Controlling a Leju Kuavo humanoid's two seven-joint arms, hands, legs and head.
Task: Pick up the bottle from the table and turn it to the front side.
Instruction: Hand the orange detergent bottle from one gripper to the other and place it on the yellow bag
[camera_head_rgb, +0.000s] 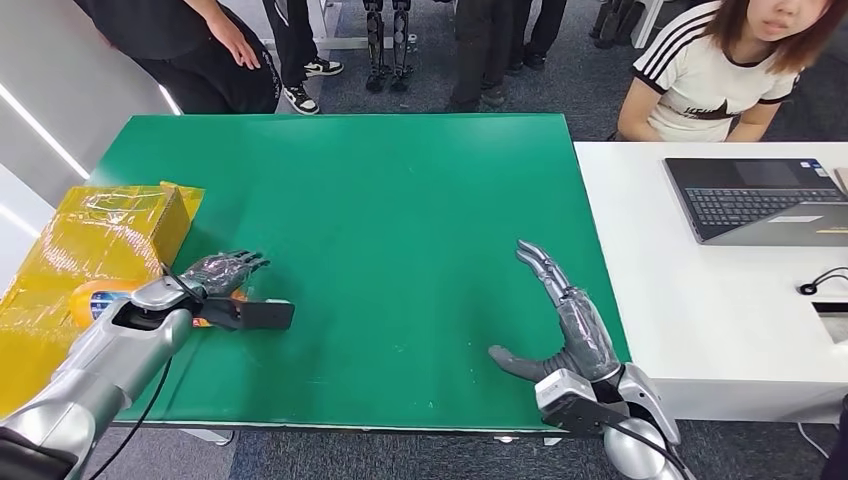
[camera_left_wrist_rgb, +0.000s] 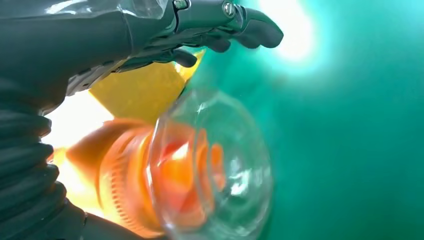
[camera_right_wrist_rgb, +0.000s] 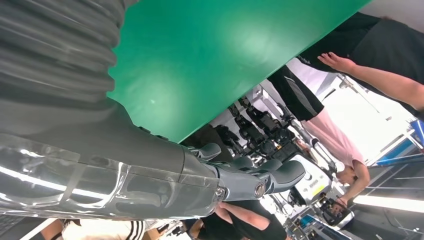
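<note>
The bottle (camera_head_rgb: 93, 300), orange plastic with a blue label, lies at the left edge of the green table (camera_head_rgb: 400, 210), mostly hidden under my left arm. In the left wrist view its rounded clear cap (camera_left_wrist_rgb: 212, 165) shows close under the palm. My left hand (camera_head_rgb: 222, 273) reaches over it with fingers (camera_left_wrist_rgb: 235, 27) stretched out straight, apart from the bottle and not closed round it. My right hand (camera_head_rgb: 562, 322) is held open in the air near the table's front right corner, fingers spread and holding nothing; it also shows in the right wrist view (camera_right_wrist_rgb: 240, 175).
A yellow taped box (camera_head_rgb: 95, 245) stands right beside the bottle at the table's left edge. A white table (camera_head_rgb: 720, 300) with a laptop (camera_head_rgb: 760, 200) adjoins on the right. A person sits behind it and others stand at the far side.
</note>
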